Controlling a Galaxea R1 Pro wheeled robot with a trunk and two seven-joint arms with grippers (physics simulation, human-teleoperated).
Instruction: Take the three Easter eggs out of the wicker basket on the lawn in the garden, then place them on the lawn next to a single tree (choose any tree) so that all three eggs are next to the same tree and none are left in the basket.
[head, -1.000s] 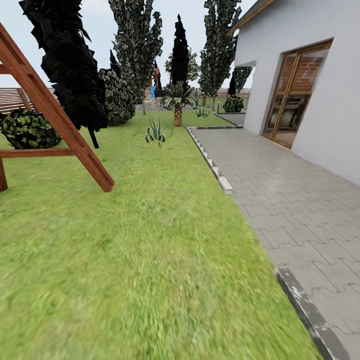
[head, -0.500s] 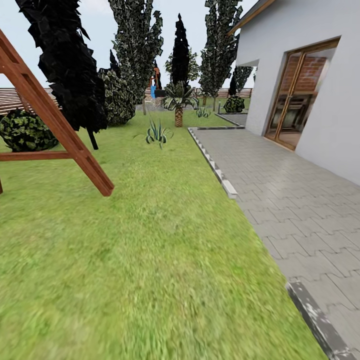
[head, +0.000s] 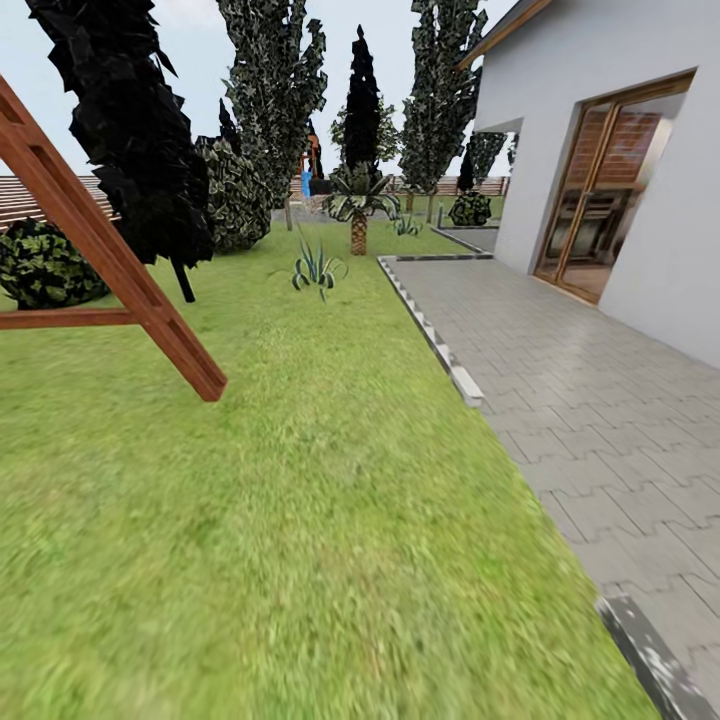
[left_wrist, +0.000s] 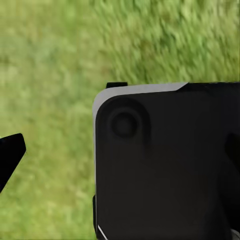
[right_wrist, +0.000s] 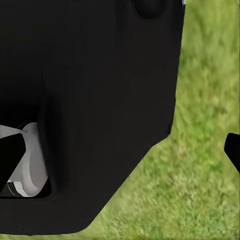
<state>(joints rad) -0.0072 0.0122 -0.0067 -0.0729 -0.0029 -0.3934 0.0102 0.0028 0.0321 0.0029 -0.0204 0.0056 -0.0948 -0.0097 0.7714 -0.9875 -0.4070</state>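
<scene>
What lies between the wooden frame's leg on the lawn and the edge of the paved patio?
In the head view, a stretch of lawn lies between the wooden frame's leg and the paved patio; a pale kerb strip borders the paving.

- Mottled green grass of the lawn (head: 330, 520), rough and matt, blurred in the foreground.
- Grey interlocking paving blocks on the patio (head: 580, 400), matt, faintly sheened; pale worn stone kerb (head: 440, 350) along its edge.
- Reddish-brown timber beams of the wooden frame (head: 110, 270), smooth, matt.
- Smooth white plaster on the house wall (head: 560, 90); brown wood-framed glass door (head: 600, 190), glossy, with reflections.
- Scaly brown trunk on the palm (head: 358, 232).
- Dark, angular, pale-speckled foliage on the tall trees (head: 275, 80), matt.
- Black plastic-looking robot body (left_wrist: 165, 165) over grass, smooth, satin, with a light grey rim.
</scene>
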